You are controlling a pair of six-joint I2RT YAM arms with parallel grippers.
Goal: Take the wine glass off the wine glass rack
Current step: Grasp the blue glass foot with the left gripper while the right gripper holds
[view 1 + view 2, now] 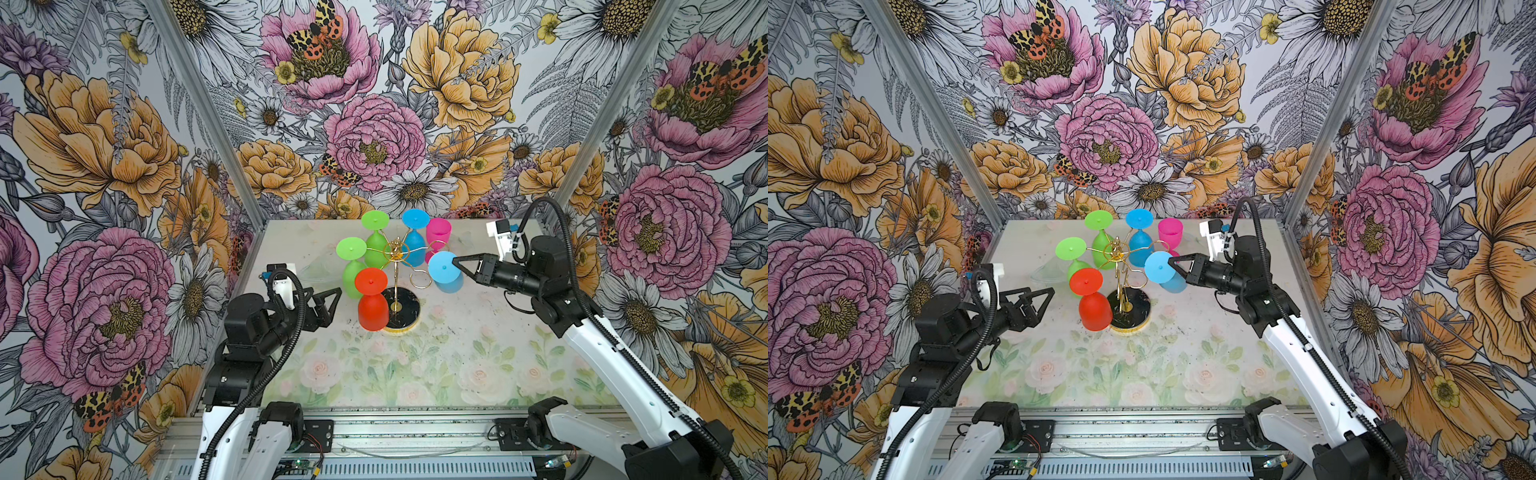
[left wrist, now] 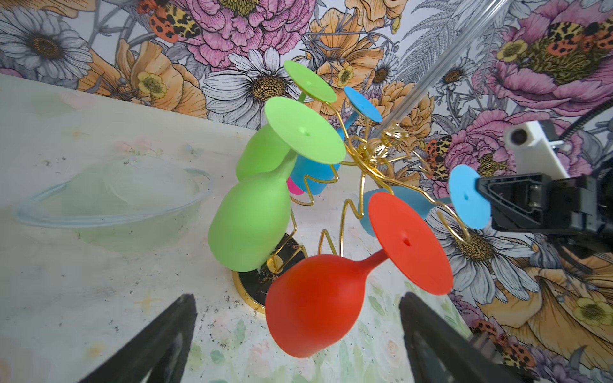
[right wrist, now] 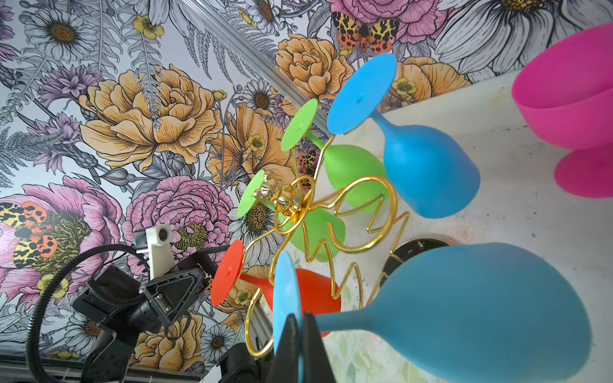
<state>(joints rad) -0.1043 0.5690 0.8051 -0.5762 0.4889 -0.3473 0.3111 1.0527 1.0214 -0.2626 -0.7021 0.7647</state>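
Observation:
The wine glass rack [image 1: 409,307] [image 1: 1133,309] [image 2: 374,152] [image 3: 361,212] is gold wire on a round black base, mid-table. Upside down on it hang two green glasses [image 1: 353,266], a blue one [image 1: 414,245] and a red one [image 1: 372,307] [image 2: 315,308]. My right gripper [image 1: 455,262] [image 1: 1170,261] [image 3: 300,331] is shut on the foot disc of a light blue wine glass [image 1: 444,268] [image 3: 481,308] at the rack's right side, beside a curled hook [image 1: 422,280]. Whether its stem is out of that hook I cannot tell. My left gripper [image 1: 332,305] [image 1: 1046,303] [image 2: 298,331] is open, left of the red glass, touching nothing.
A pink glass [image 1: 438,235] [image 3: 570,106] stands upright on the table behind the rack, at the right. A clear plastic dish [image 1: 316,270] [image 2: 116,199] lies left of the rack. Flowered walls close the back and both sides.

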